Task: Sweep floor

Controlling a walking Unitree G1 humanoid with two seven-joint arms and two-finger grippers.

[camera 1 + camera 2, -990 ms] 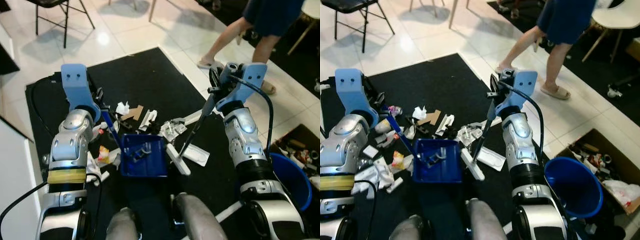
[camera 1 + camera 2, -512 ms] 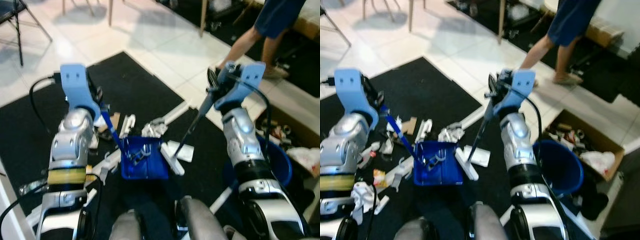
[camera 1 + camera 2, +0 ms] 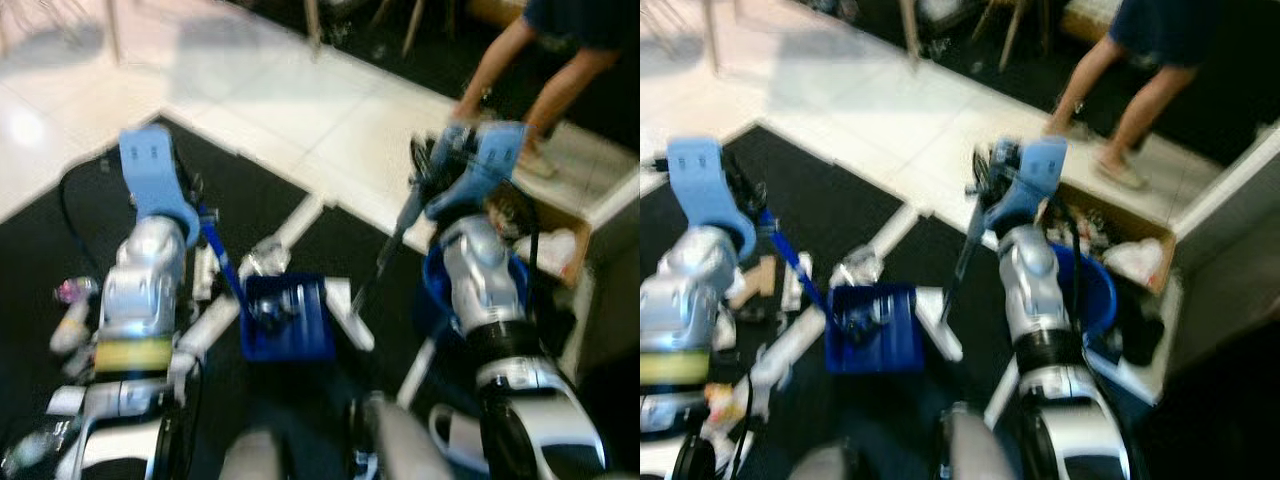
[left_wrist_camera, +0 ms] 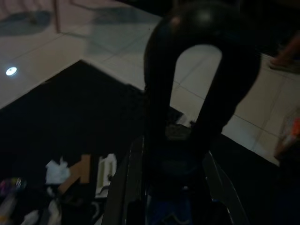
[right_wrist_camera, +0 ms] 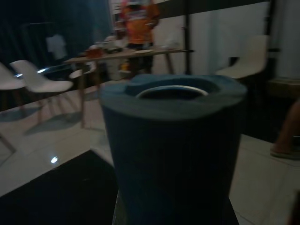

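The left pincer (image 3: 197, 205) is gripping the blue handle of the dustpan (image 3: 287, 318), which is held up above the black mat (image 3: 40, 245) in front of the robot's feet, with some bits of rubbish lying inside it. The right pincer (image 3: 425, 172) is closed around the grey handle of the broom (image 3: 385, 257); the handle is slanting down to the white broom head, which is held up above the mat just beside the right edge of the dustpan. More rubbish (image 3: 74, 310) is lying on the mat near its left edge, beside the left arm, and pieces of paper and cardboard (image 4: 80, 172) are showing in the left wrist view. A blue bucket (image 3: 1092, 291) is standing behind the right arm, next to a cardboard box (image 3: 1121, 243). A person (image 3: 1142, 75) is walking on the white tile floor (image 3: 250, 95) beyond the mat. The pictures are blurred.
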